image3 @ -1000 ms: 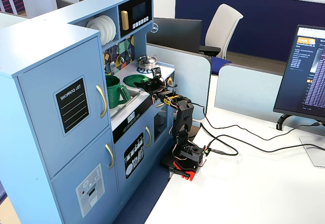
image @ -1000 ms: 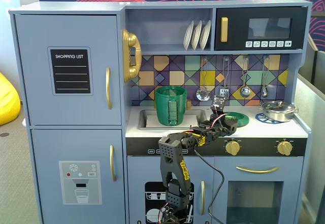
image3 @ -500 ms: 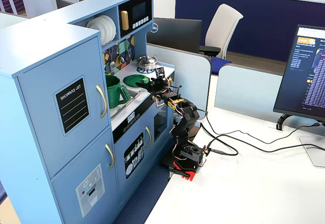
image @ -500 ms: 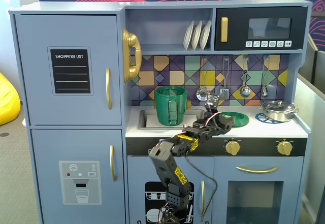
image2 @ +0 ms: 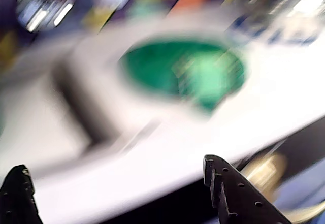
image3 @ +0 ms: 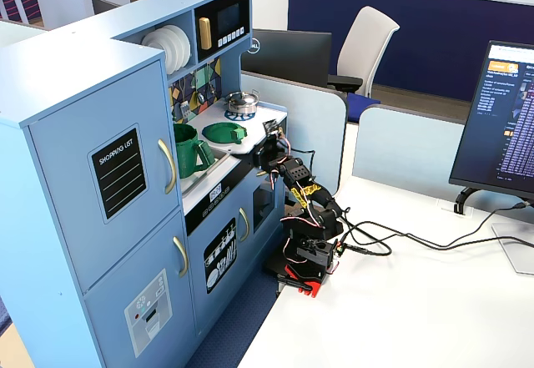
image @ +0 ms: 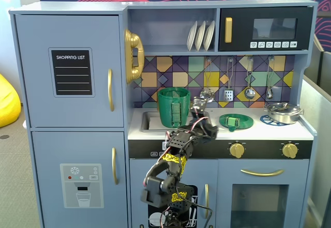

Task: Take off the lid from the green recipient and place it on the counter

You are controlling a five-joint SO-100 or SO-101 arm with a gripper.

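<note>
The green recipient (image: 173, 107) stands uncovered in the sink area at the left of the counter (image: 279, 131); it also shows in another fixed view (image3: 192, 151). The lid (image: 236, 121) lies flat on the white counter to the right of the pot, handle up, and shows in the side fixed view (image3: 224, 132). In the blurred wrist view the lid (image2: 183, 71) lies ahead of my gripper (image2: 114, 176), whose jaws stand wide apart and empty. My gripper (image: 199, 113) hovers at the counter's front edge between pot and lid, touching neither.
A silver pan (image: 283, 112) sits on the right burner. Utensils (image: 228, 91) hang on the tiled back wall. Gold knobs (image: 237, 149) line the front panel. The arm's base (image3: 304, 259) stands on the white desk beside the toy kitchen.
</note>
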